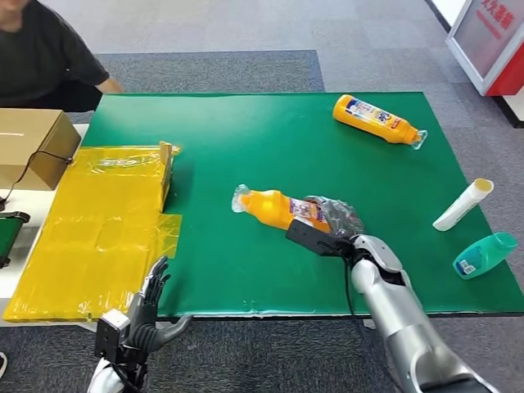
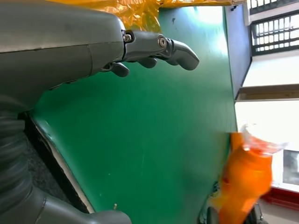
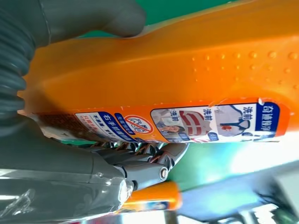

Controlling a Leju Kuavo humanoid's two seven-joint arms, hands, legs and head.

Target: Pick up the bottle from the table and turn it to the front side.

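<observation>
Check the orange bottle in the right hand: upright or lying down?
Lying down: the orange bottle is held sideways above the green table, right hand around its base.

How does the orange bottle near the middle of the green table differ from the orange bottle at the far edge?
The orange plastic bottle near the middle is gripped by the right robot hand, cap pointing left; the orange plastic bottle at the far edge lies free, cap pointing right. The far one shows its big label upward; the held one's label sits partly under the hand. Both are on their sides with clear caps.

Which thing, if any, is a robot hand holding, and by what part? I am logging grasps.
The right robot hand grips the orange bottle around its labelled lower body. The left robot hand holds nothing.
</observation>
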